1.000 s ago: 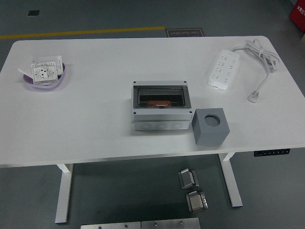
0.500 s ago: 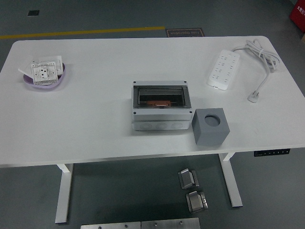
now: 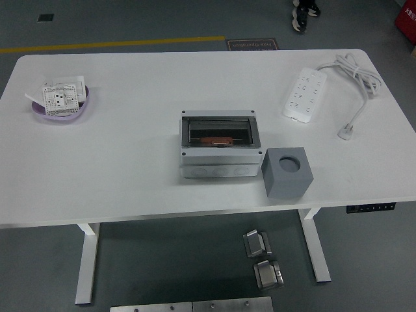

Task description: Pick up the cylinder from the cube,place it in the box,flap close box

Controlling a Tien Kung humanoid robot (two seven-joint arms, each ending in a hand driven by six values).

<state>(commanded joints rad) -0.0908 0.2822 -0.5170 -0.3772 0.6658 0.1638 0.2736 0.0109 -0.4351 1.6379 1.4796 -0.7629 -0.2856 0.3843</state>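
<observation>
Grey cube [image 3: 286, 171] with a round recess on top, set near the white table's [image 3: 130, 162] front edge, grey box [image 3: 220, 144] just left of it, something orange seen inside through its dark window, white power strip [image 3: 304, 95] farther back right, purple bowl [image 3: 62, 104] far left, no robot hand seen.

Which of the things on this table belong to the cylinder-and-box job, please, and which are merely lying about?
Belonging to the job:
- grey cube with a round hole in its top
- grey plastic box with a dark window flap

Just lying about:
- white power strip with its cable
- purple bowl holding a white socket plate
- person's shoes beyond the table

No robot hand shows.
</observation>
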